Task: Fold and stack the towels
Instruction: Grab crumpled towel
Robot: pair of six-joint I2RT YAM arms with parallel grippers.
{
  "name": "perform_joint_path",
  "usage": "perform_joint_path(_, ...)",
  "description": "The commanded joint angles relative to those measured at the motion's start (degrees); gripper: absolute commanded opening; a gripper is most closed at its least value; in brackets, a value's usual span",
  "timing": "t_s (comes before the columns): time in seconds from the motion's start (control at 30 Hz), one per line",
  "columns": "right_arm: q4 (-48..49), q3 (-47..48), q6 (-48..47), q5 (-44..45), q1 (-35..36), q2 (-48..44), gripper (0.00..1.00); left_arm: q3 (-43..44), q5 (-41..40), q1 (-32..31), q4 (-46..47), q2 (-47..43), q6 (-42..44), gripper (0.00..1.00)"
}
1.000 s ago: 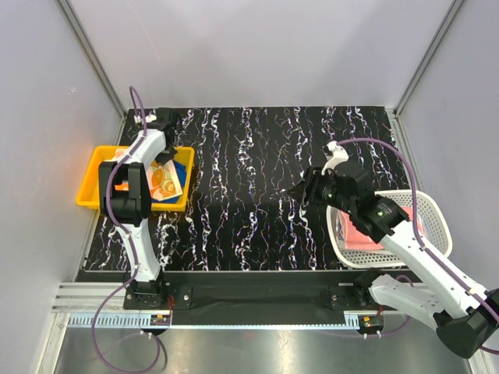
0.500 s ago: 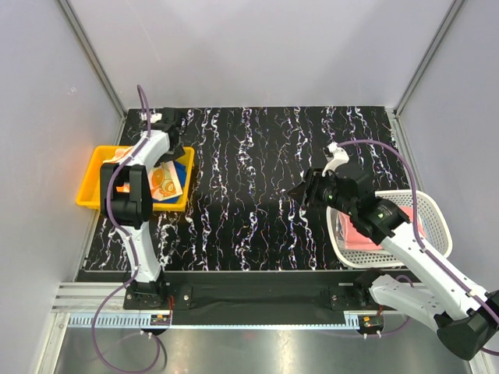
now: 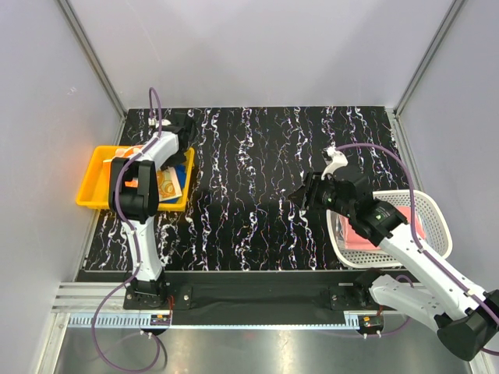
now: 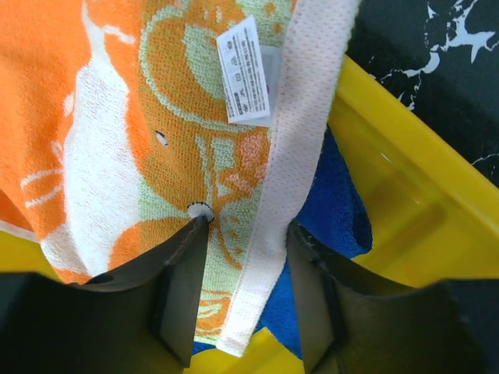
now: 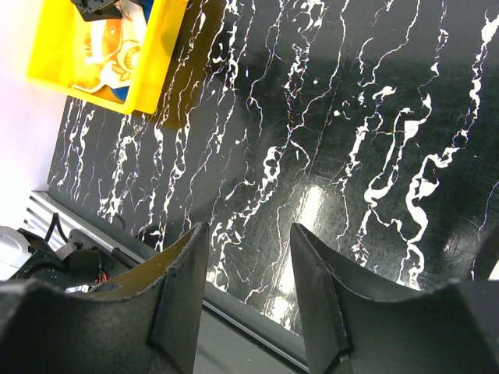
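Grey walls close in a black table (image 3: 257, 171) veined with white, and we find the work gathered at its two ends. At the left edge sits a yellow tray (image 3: 92, 187), which seems to hold the pieces still to be folded. A loose orange towel (image 4: 117, 117) printed with cartoon shapes lies on top of a blue towel (image 4: 339, 218), whose corner shows beneath it against the tray wall. The orange towel lies flat with its care label (image 4: 245, 70) facing up and its white hem (image 4: 304, 117) running along the side nearest that wall. The left tool (image 4: 248, 234) hangs over the hem with its jaws well apart, one on each side of it, and grips nothing. We judge that it stands this way because it is about to grip the towel, though we cannot tell whether the tips touch the cloth. Across the table, the right tool (image 5: 248, 234) hovers over bare table just beside the white basket (image 3: 433, 206), its jaws parted and empty. A pink towel (image 3: 362, 235) lies folded in that basket, partly hidden by the right arm, so we take it to be finished work. We read the middle of the table as the folding space, which would explain why the right tool faces it from beside the basket. With the pink towel folded and at least two left, the task looks under way but not finished.
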Motion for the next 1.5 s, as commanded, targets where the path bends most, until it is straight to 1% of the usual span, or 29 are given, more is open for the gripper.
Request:
perform_joint_path(0.0, 1.5, -0.1, -0.1, 1.4, 0.4, -1.5, 0.53, 1.4, -3.3, 0.2, 0.3, -1.2, -1.4, 0.44)
perform_joint_path(0.07, 1.5, -0.3, -0.2, 1.6, 0.3, -1.7, 0.54, 1.7, -3.2, 0.2, 0.0, -1.5, -1.5, 0.4)
perform_joint_path(0.1, 1.5, -0.3, -0.2, 1.6, 0.5, -1.8, 0.53, 1.7, -3.1, 0.2, -0.1, -1.7, -1.5, 0.35)
perform_joint_path(0.17, 1.5, -0.3, -0.1, 1.5, 0.4, -1.8, 0.54, 1.9, -3.1, 0.2, -0.4, -2.2, -1.4, 0.31)
perform_joint_path(0.2, 1.6, -0.4, -0.2, 1.6, 0.4, -1.7, 0.53, 2.0, -3.0, 0.2, -0.4, -2.7, -1.3, 0.27)
perform_joint_path(0.23, 1.6, -0.4, -0.1, 1.4, 0.4, -1.7, 0.54, 2.0, -3.1, 0.2, -0.5, -2.9, -1.2, 0.21)
perform_joint_path(0.3, 1.6, -0.4, -0.1, 1.6, 0.3, -1.9, 0.53, 2.1, -3.0, 0.2, -0.7, -3.7, -1.2, 0.15)
perform_joint_path(0.33, 1.7, -0.4, -0.1, 1.5, 0.4, -1.9, 0.53, 2.1, -3.0, 0.2, -1.0, -4.8, -1.1, 0.09)
perform_joint_path(0.47, 2.0, -0.4, 0.0, 1.6, 0.4, -1.5, 0.54, 2.8, -2.7, 0.2, -2.0, -7.7, -0.9, 0.0)
perform_joint_path(0.7, 2.6, 0.0, 0.2, 1.2, 0.4, -0.1, 0.53, 3.3, -0.4, 0.2, -2.9, -15.7, 0.8, 0.0)
perform_joint_path(0.87, 3.0, 0.8, 0.2, 1.1, 0.4, 1.1, 0.53, 4.2, 7.3, -0.1, -2.2, -22.8, 5.4, 0.0)
perform_joint_path(0.93, 3.0, 1.2, 0.0, 0.9, 0.4, 2.2, 0.53, 5.9, 9.1, -0.1, -3.8, -23.8, 6.6, 0.0)
perform_joint_path(1.1, 3.7, 0.9, 0.4, 0.1, 0.4, 3.6, 0.52, 6.1, 8.9, 0.1, -6.1, -24.2, 8.4, 0.03)
perform_joint_path(1.13, 3.8, 0.8, 0.5, 0.1, 0.4, 3.5, 0.52, 5.9, 8.5, 0.1, -6.4, -23.9, 8.3, 0.06)
perform_joint_path(1.2, 4.3, 0.2, 0.7, -0.2, 0.3, 3.6, 0.52, 3.8, 8.2, 0.7, -5.8, -23.3, 8.3, 0.07)
perform_joint_path(1.23, 4.2, 0.0, 0.8, -0.3, 0.3, 3.5, 0.52, 2.8, 7.9, 1.5, -5.3, -23.1, 8.1, 0.09)
perform_joint_path(1.3, 4.2, -0.3, 0.9, -0.4, 0.3, 3.5, 0.52, -0.6, 8.1, 3.0, -4.0, -22.5, 7.1, 0.09)
perform_joint_path(1.33, 4.1, -0.3, 1.0, -0.4, 0.3, 3.3, 0.52, -1.5, 9.0, 4.9, -3.6, -22.0, 6.0, 0.03)
perform_joint_path(1.37, 4.0, -0.5, 1.0, -0.4, 0.4, 3.1, 0.52, -2.8, 9.0, 5.8, -3.1, -21.8, 5.5, 0.03)
perform_joint_path(1.4, 3.8, -0.8, 0.9, -0.4, 0.4, 2.9, 0.52, -5.0, 8.9, 6.5, -1.2, -21.8, 5.4, 0.05)
perform_joint_path(1.43, 3.8, -0.9, 1.0, -0.4, 0.3, 2.9, 0.52, -6.0, 9.9, 7.6, -0.3, -21.6, 5.8, 0.09)
perform_joint_path(1.47, 3.7, -1.0, 0.9, -0.4, 0.4, 2.5, 0.52, -6.6, 10.6, 7.6, 0.4, -20.9, 6.1, 0.17)
